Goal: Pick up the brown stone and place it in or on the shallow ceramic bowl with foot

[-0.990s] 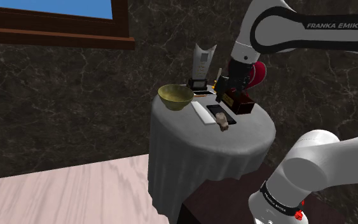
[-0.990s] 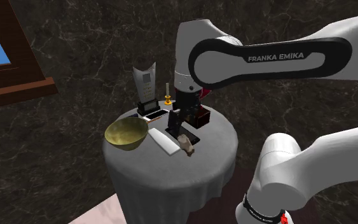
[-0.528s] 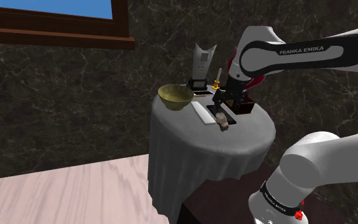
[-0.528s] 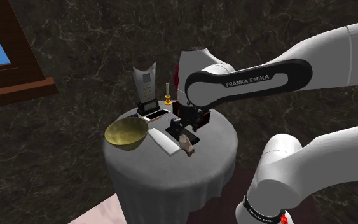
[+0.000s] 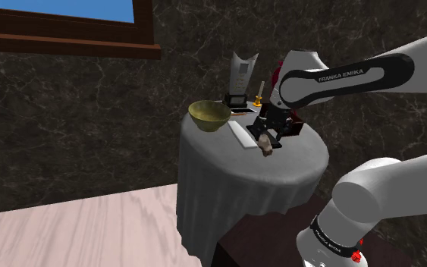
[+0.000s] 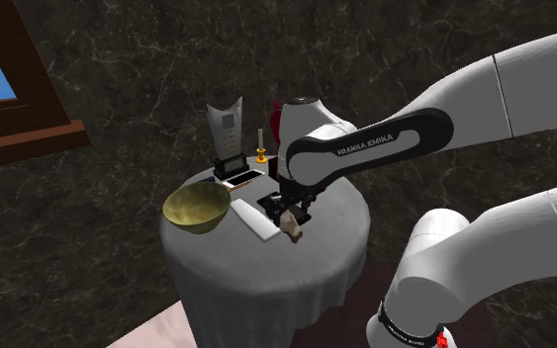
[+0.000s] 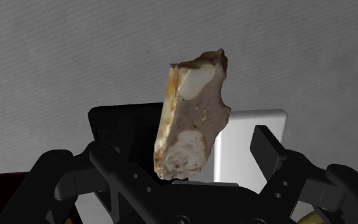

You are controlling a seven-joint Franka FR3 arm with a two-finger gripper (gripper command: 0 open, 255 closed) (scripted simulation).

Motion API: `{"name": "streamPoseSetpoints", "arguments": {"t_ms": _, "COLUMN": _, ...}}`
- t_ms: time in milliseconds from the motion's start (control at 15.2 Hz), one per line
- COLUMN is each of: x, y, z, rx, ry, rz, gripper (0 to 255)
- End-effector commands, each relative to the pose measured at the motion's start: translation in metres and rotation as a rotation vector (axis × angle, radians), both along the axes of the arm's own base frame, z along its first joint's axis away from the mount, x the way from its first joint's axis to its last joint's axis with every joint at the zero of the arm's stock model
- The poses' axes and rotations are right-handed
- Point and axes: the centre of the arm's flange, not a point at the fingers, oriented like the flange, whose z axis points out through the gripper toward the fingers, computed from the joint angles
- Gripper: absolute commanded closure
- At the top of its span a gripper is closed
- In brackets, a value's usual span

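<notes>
- Stone (image 7: 190,121): a tan and brown lump with pale patches, at the centre of the shoulder view. It lies on the round table (image 5: 234,190), at the near end of a black slab (image 7: 114,121) and just beside a white slab (image 7: 254,137). It is not lifted, and reads as waiting to be grasped.
- Gripper (image 7: 190,153): black, brought down directly over the stone. Its fingers (image 7: 117,162) stand wide apart, one on each side of the stone, and appear clear of it, so nothing is held. This placement suits a straight closing pinch across the stone's narrow width.
- Bowl (image 5: 204,120): olive-yellow, shallow and upright. It sits near the table's edge, left of the stone in the shoulder view, with the white slab between them. It is empty and its mouth is open, so it is ready to receive the stone. The carry to it looks short and sideways.
- Arm (image 6: 370,146): white, reaching in from the right of both exterior views and bent down over the table. "FRANKA EMIKA" reads in white on the dark panel of the forearm link.
- Trophy-like stand (image 6: 225,127): white on a black base, at the back of the table. It carries small marks too fine to read.
- Candlestick (image 6: 260,146): small, beside the stand and clear of the likely path.
- Base band (image 5: 329,235): dark, at the lower right of the shoulder view. Its lettering is illegible.
</notes>
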Motion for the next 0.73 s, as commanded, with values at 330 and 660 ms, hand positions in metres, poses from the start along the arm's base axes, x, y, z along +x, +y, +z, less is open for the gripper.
{"name": "streamPoseSetpoints", "arguments": {"t_ms": 330, "x": 0.0002, "y": 0.0003, "z": -0.0146, "rx": 0.000, "ry": -0.001, "rz": 0.000, "gripper": 0}}
{"name": "streamPoseSetpoints", "arguments": {"t_ms": 660, "x": 0.0003, "y": 0.0003, "z": -0.0145, "rx": 0.000, "ry": -0.001, "rz": 0.000, "gripper": 255}}
